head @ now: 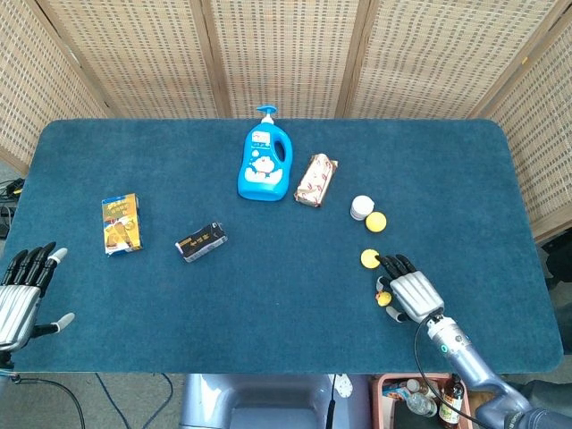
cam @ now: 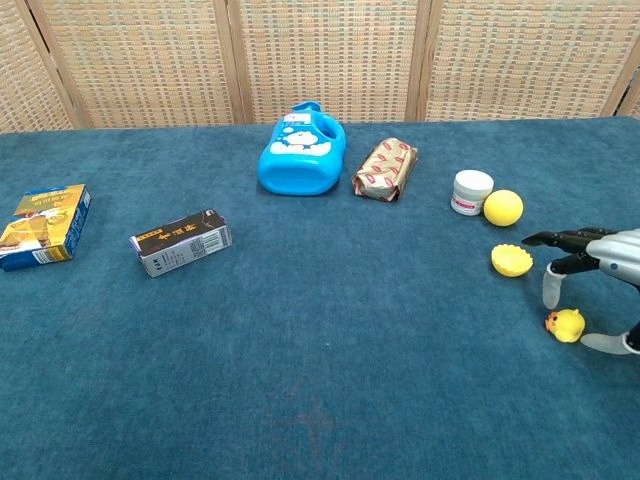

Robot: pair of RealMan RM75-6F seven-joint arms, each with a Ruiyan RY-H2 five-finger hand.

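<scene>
My right hand [head: 410, 289] [cam: 596, 272] is down at the table with thumb and finger on either side of a small yellow duck toy [head: 382, 298] [cam: 565, 325] near the table's front right. One finger hangs just beside the duck, and I cannot tell whether it touches. The dark fingertips [cam: 540, 240] reach toward a yellow scalloped cup [head: 370, 259] [cam: 511, 260]. Nothing is held. My left hand [head: 21, 291] shows only in the head view, at the front left edge, fingers spread and empty, nearest a blue-and-orange box [head: 121, 223] [cam: 45, 226].
On the blue cloth table [head: 286, 313] lie a blue pump bottle [head: 263, 165] [cam: 300, 153], a brown wrapped pack [head: 316, 180] [cam: 386, 170], a white jar [head: 361, 207] [cam: 471, 192], a yellow ball [head: 376, 222] [cam: 503, 207] and a dark small box [head: 200, 240] [cam: 181, 241]. Wicker screens [head: 286, 54] stand behind.
</scene>
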